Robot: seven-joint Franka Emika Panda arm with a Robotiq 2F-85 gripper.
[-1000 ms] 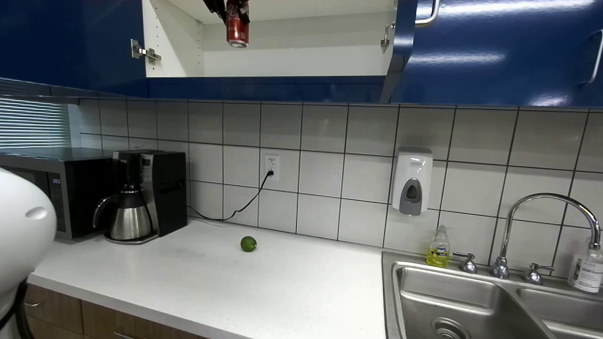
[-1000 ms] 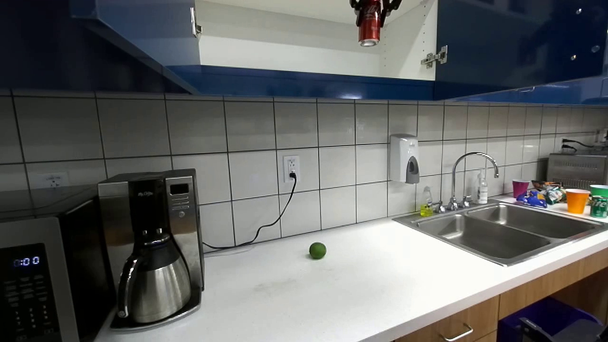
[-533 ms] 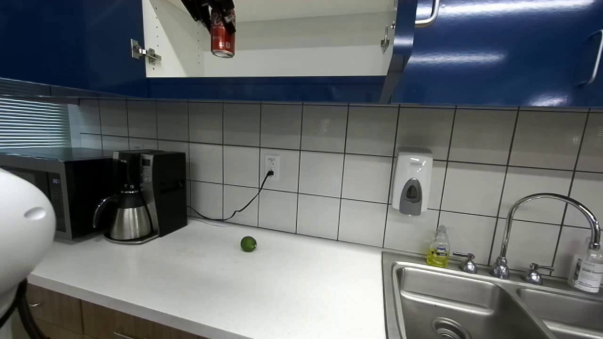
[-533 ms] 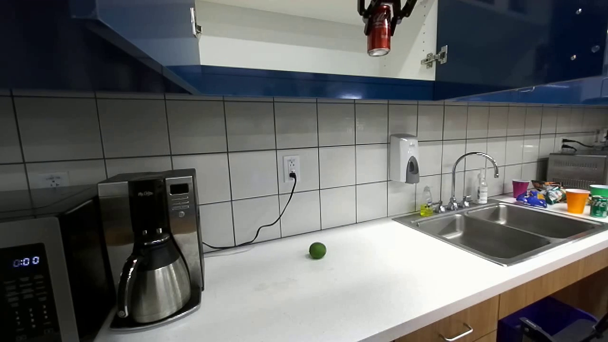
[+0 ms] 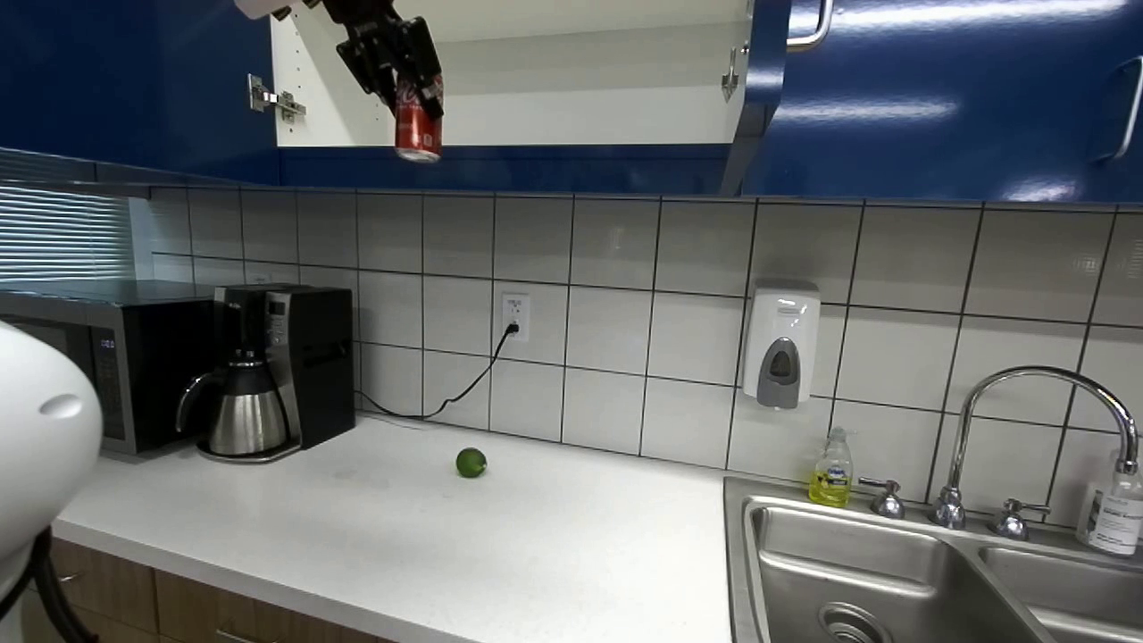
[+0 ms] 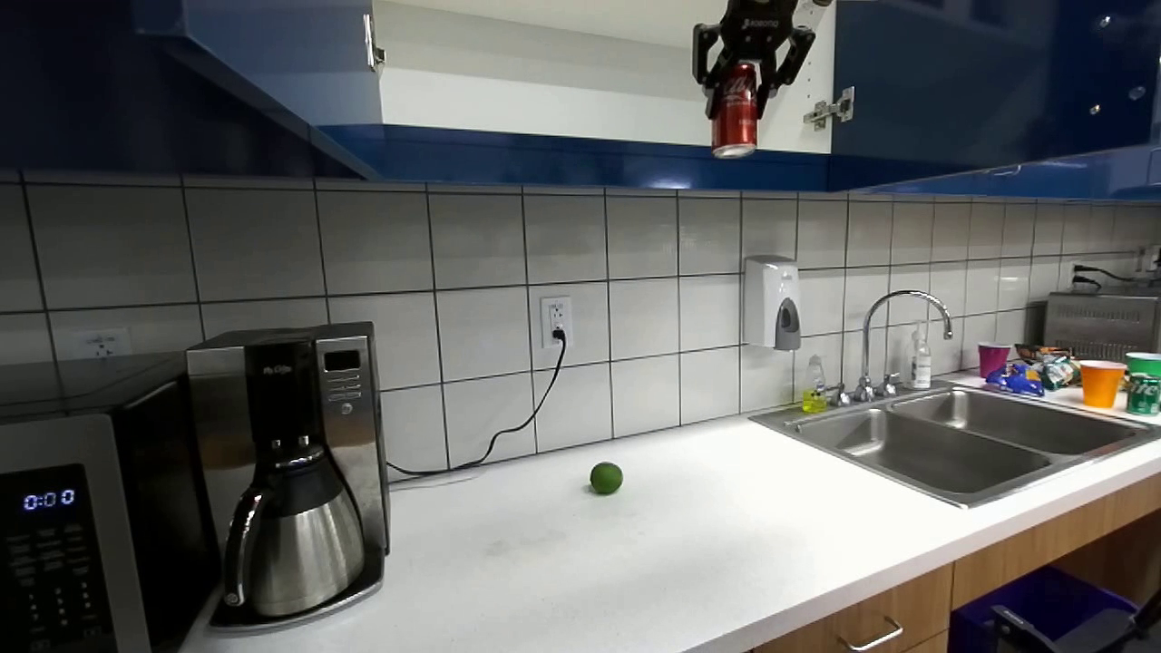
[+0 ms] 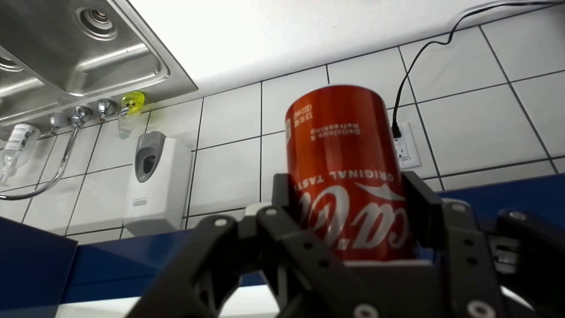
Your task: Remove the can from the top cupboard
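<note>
The can (image 5: 418,132), red with pale lettering, is held upright, slightly tilted, in front of the open top cupboard (image 5: 527,167). In both exterior views its silvery bottom overlaps the cupboard's lower blue edge (image 6: 580,160). My gripper (image 5: 416,96) points down from above and is shut on the can (image 6: 735,122), one finger on each side, in the exterior view (image 6: 736,102). In the wrist view the can (image 7: 344,145) sits between both fingers of the gripper (image 7: 348,190), its lettering upside down. The can's upper end is hidden by the gripper.
The cupboard's blue doors (image 5: 134,80) stand open at both sides. Below are a white counter (image 5: 429,554), a green lime (image 5: 471,463), a coffee maker (image 5: 312,357), a microwave (image 5: 161,357) and a steel sink (image 5: 857,554). A soap dispenser (image 6: 771,299) hangs on the tiles.
The gripper and the held can have come down and look slightly larger, nearer the cameras. More of the gripper now shows. The lime and counter items have not moved.
</note>
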